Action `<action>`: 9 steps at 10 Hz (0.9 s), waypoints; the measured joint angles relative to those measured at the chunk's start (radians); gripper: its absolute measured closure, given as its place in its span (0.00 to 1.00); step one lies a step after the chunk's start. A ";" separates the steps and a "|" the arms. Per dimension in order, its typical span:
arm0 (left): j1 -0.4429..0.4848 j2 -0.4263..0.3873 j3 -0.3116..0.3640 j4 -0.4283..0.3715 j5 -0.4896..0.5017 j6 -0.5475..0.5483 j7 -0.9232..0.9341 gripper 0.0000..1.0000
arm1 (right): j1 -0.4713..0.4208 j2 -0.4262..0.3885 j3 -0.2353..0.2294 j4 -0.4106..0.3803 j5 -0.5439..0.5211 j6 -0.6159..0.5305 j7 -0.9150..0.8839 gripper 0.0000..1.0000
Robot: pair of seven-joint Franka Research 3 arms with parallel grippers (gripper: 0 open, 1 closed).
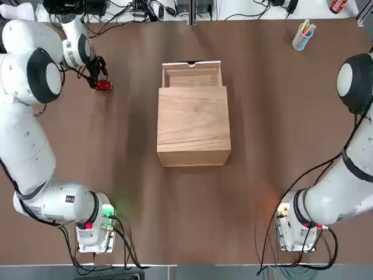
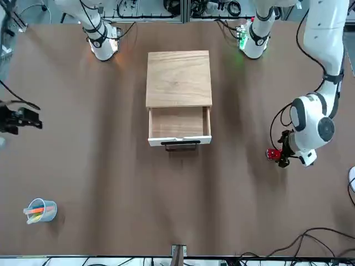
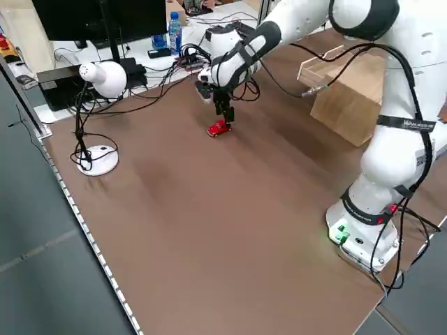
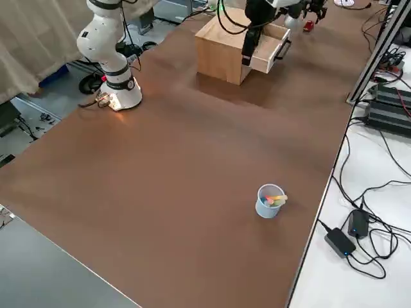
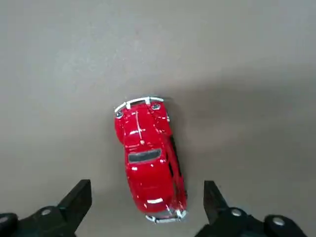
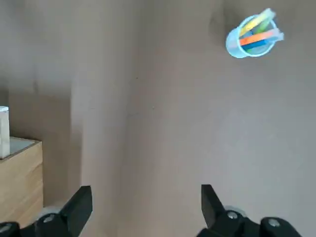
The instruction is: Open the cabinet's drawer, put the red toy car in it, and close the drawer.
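Tool on my left arm (image 5: 148,210) hangs spread wide over the tiny bright red toy car (image 5: 148,158) on the brown surface (image 1: 116,175), well left of the light-wood cabinet's (image 1: 193,125) pulled-out drawer (image 1: 192,74); I should descend straight, centre both fingers, then clench its flanks.

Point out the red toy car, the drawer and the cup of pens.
red toy car (image 5: 148,158): left wrist view, on its roof.
drawer (image 2: 178,141): front view, on its pale front edge.
cup of pens (image 1: 302,37): top view, on the cup's side.
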 joint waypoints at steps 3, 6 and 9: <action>0.000 0.019 0.000 0.005 0.000 0.004 0.000 0.19 | -0.036 -0.128 0.059 -0.127 -0.045 0.047 0.029 0.03; 0.005 0.017 0.002 0.017 0.000 0.004 -0.001 0.55 | -0.209 -0.255 0.313 -0.275 -0.117 0.113 0.119 0.03; 0.002 -0.015 -0.004 0.034 -0.002 -0.001 -0.016 0.55 | -0.273 -0.340 0.409 -0.397 -0.130 0.186 0.183 0.03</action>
